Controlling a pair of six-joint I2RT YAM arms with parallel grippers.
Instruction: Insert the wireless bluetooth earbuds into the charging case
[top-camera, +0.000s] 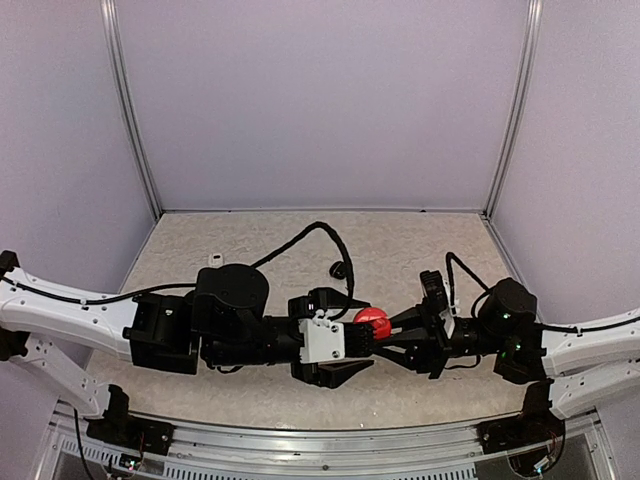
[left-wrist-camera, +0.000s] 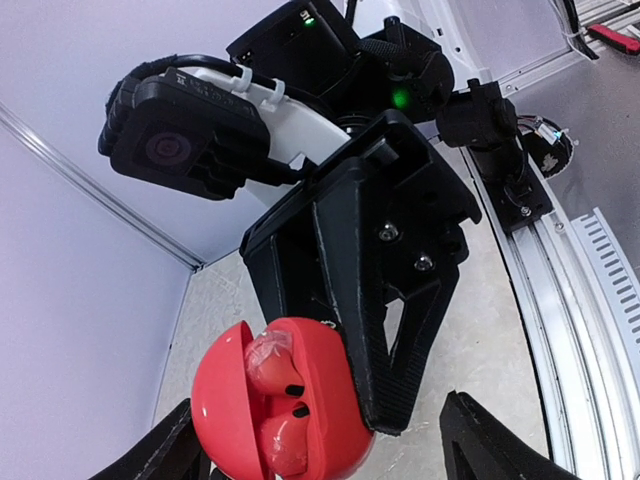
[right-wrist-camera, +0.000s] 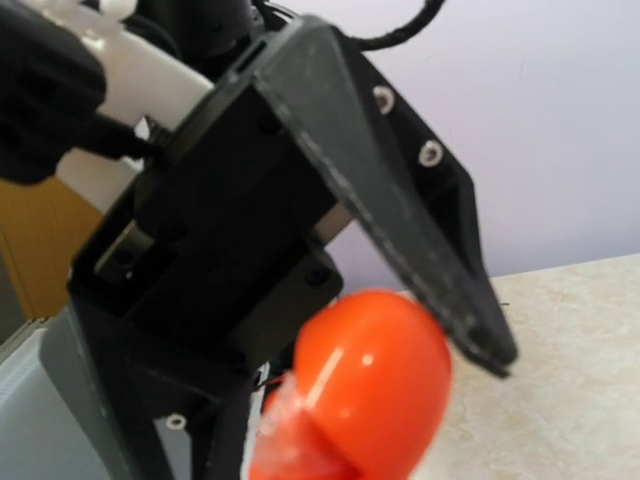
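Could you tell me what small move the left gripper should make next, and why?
Probably ease the left gripper closed to press the open red charging case shut: the right gripper holds it, and both red earbuds look seated inside.

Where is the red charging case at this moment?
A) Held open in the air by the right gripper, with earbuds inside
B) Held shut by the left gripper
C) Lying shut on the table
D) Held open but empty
A: the left wrist view shows the red charging case with its lid swung open and red earbuds inside, pinched by the right gripper above the table.
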